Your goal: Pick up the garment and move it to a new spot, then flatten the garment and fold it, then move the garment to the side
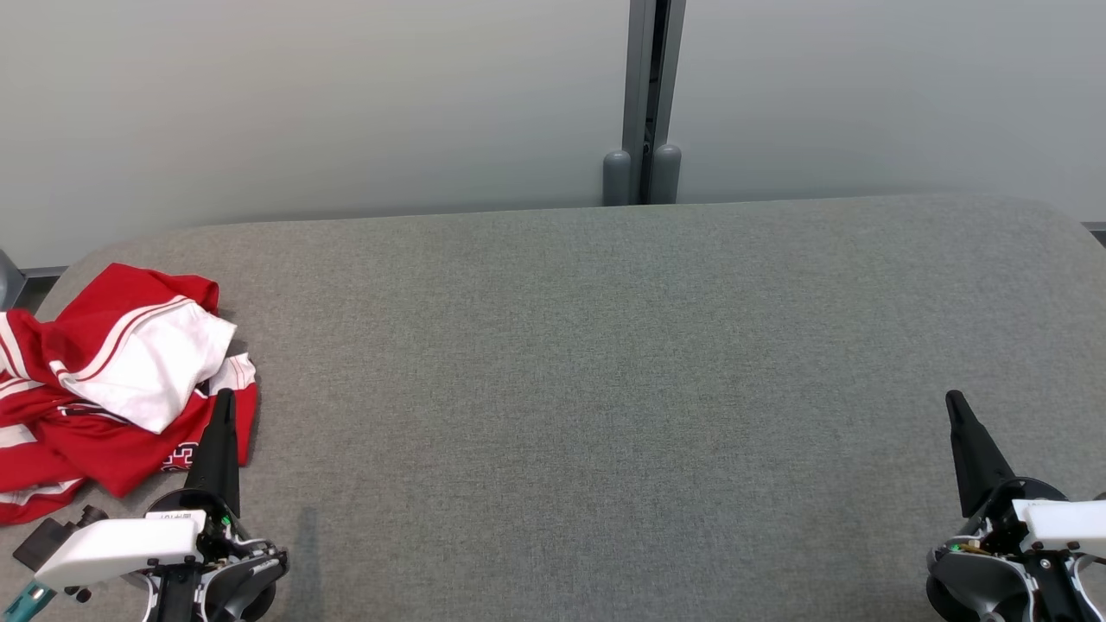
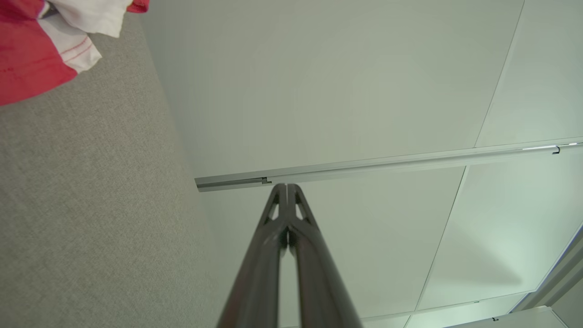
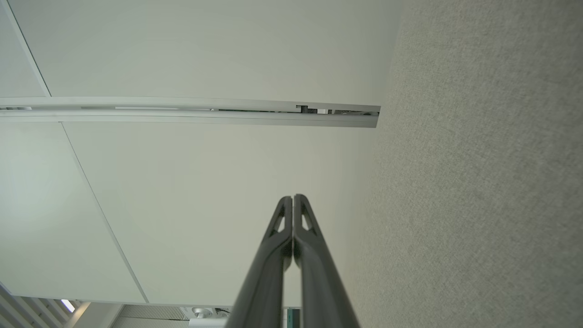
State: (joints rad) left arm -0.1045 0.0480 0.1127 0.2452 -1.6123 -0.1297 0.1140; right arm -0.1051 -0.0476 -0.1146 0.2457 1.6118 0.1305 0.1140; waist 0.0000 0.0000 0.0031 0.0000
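At the near edge of the grey bench both claws are pressed together and empty, the left claw just beside the crumpled red-and-white garment, heaped left of and beyond its tip at the bench's left end, well apart from the right claw.

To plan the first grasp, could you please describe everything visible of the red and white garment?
The red and white garment lies crumpled in a loose heap at the left end of the grey fabric surface. It looks like soft jersey cloth: red body, a white panel on top, thin striped trim, a small printed mark near its lower right edge. It rests on the surface; the shut left gripper stands by its right edge, not holding it.
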